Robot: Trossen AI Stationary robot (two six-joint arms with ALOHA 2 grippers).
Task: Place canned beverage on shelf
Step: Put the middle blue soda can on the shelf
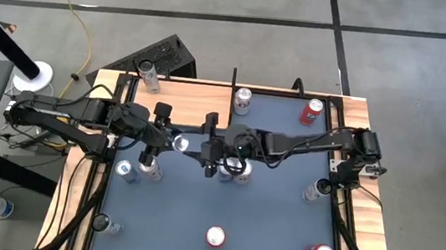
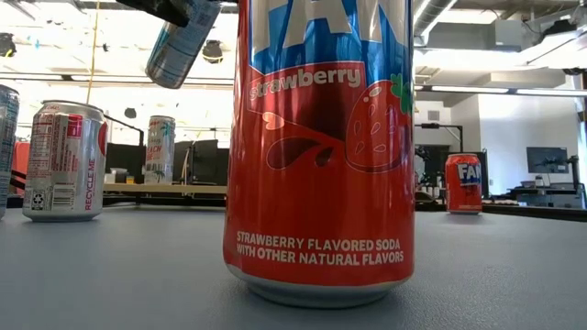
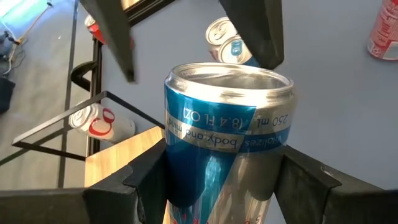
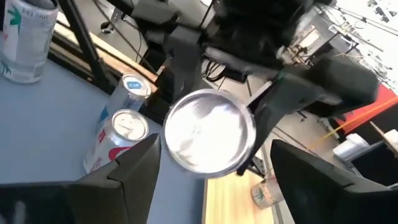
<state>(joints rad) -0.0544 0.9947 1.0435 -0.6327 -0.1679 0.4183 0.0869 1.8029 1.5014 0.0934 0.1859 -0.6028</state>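
Left pincer (image 3: 222,177): I am seeing it clamped on the slim blue-and-silver can (image 3: 227,118), gripping near the upper end of the body, with the can lifted clear of the surface (image 1: 271,219) near its middle.

Can attitude: it is hanging tilted in the low view, not upright; I am judging that it needs levelling before it goes down.

Right pincer (image 4: 217,171): its fingers are standing apart on either side of the can's free end, with a gap showing on both sides. I am reading it as not gripping.

Step in hand: I am judging this to be a pass between the arms, or a steadying of the can, with the placing not yet done.

Advice: I am wanting one pincer firmly holding before the other lets go, and the grip set low enough to leave the base free.

Cans below (image 1: 151,167): several are standing under the meeting arms, so I am advising a lift straight up before any sideways travel.

Shelf (image 1: 196,105): it is lying at the surface's far edge on the left arm's side, close behind the held can. One pale can (image 1: 146,72) is standing at its far corner, so I am aiming for the bare board.
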